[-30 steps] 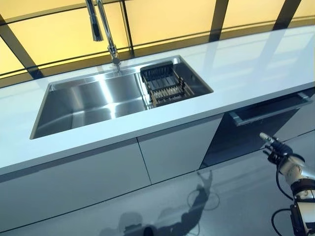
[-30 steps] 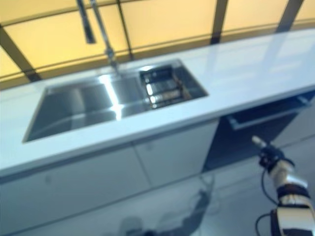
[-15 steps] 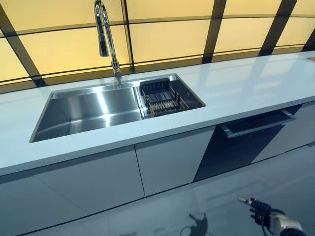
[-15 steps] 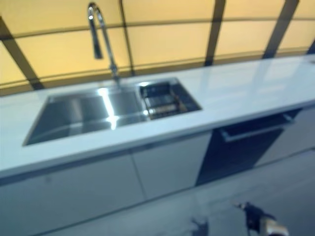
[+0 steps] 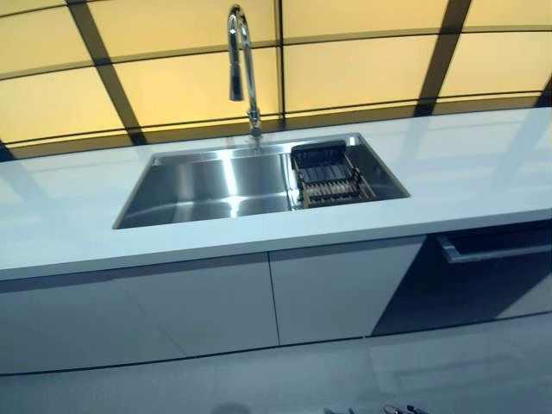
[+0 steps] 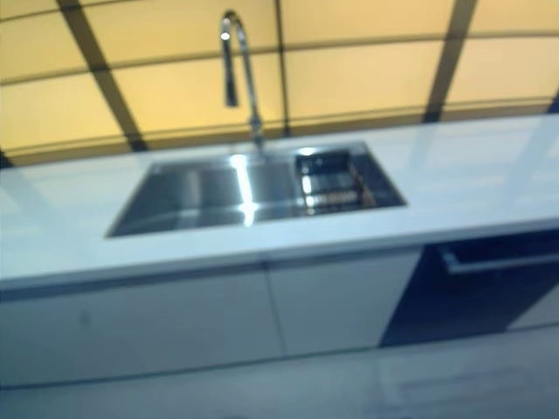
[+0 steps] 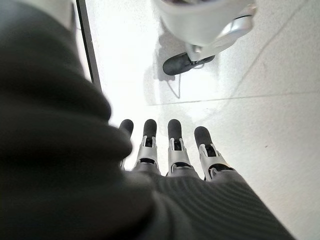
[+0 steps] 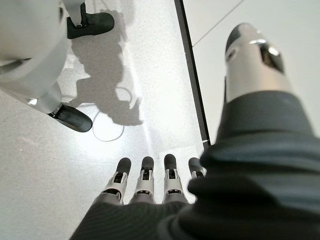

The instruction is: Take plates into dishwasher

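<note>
No plate shows in any view. The dishwasher is the dark front under the counter at the right, with a bar handle along its top. A dark dish rack sits in the right end of the steel sink. My left hand hangs over the floor with straight fingers and holds nothing. My right hand also hangs over the floor, fingers and thumb straight, empty. Both hands are well below the counter and away from the dishwasher.
A tall curved faucet rises behind the sink. The white countertop runs the full width, with pale cabinet doors below it. Yellow wall panels stand behind. Grey floor lies in front of the cabinets.
The camera has swung, so the sink sits further right in the picture. My right hand, seen low near the dishwasher before, has dropped almost out of the eye views, with only fingertips showing at the bottom edge of the left one.
</note>
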`<state>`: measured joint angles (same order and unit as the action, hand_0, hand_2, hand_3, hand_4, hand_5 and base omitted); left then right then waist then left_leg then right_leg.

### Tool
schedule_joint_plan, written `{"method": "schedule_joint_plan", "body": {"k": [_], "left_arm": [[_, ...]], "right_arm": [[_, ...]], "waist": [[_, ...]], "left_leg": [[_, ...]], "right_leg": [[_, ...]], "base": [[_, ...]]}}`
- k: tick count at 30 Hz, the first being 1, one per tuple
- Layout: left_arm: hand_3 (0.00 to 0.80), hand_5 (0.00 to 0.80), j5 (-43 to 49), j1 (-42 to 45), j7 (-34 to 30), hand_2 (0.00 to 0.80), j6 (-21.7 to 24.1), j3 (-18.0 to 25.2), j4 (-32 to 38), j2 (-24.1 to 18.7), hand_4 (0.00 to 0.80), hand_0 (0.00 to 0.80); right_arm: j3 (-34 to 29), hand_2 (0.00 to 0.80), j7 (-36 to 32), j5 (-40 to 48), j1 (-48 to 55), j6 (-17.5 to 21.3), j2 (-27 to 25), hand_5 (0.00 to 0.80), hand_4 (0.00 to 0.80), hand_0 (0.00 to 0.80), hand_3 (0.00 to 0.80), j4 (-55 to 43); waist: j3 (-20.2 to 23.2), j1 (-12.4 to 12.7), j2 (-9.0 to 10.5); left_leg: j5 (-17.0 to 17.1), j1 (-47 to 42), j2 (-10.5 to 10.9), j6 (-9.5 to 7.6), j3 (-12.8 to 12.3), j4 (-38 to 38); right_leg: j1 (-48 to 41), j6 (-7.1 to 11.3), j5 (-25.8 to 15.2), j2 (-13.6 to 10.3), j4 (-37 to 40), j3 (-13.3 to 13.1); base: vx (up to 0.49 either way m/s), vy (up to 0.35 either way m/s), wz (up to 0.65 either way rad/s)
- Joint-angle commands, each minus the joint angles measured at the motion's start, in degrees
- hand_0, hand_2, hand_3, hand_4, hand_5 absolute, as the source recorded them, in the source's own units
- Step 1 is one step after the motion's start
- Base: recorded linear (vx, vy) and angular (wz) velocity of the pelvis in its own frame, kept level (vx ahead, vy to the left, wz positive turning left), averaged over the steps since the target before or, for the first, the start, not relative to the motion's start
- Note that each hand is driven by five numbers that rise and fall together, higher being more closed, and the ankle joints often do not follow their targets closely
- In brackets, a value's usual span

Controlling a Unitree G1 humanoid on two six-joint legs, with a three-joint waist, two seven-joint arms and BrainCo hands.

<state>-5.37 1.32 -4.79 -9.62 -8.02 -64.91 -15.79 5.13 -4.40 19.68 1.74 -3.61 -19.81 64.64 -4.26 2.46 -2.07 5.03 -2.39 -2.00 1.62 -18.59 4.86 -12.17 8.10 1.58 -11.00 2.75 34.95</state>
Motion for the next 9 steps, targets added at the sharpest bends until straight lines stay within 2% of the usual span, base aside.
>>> {"method": "schedule_joint_plan", "body": {"k": [1, 4, 9], "left_arm": [[0.0, 0.0, 1.3, -2.9, -1.2, 0.0, 0.9, -0.3, -3.1, -1.2, 0.0, 0.0], [0.0, 0.0, 0.7, -2.1, -1.0, 0.0, 1.8, -0.3, -3.1, -0.8, 0.0, 0.0], [0.0, 0.0, 0.0, -1.8, -0.3, 0.0, 2.8, -0.3, -2.2, -1.1, 0.0, 0.0]], "right_arm": [[-0.5, 0.0, 1.8, -0.8, -4.9, -0.3, 2.5, 0.0, 0.0, 0.0, 0.0, 4.8], [-0.4, 0.0, 2.0, 0.0, -4.9, -0.9, 3.7, 0.0, 0.0, 0.0, 0.0, 5.5], [0.5, 0.0, 2.5, -0.3, -5.1, -1.4, 4.9, 0.0, 0.0, 0.0, 0.0, 4.1]], "waist": [[-3.1, 1.2, 0.69], [-3.0, 1.7, 0.25], [-3.2, 1.7, 0.38]], "left_leg": [[-10.5, -5.8, 0.5, -1.89, -0.7, -2.5], [-11.5, -6.2, 1.6, -3.08, -0.4, -1.5], [-13.1, -5.8, 1.9, -4.56, -1.0, -3.2]], "right_leg": [[5.3, -1.44, -2.9, 2.4, 0.7, -4.5], [6.4, -0.41, -4.8, 1.8, 1.1, -4.1], [8.6, -0.21, -5.2, 1.0, -0.6, -5.0]], "base": [[-0.13, 0.227, 0.22], [-0.1, 0.12, 0.13], [-0.089, 0.057, -0.04]]}}
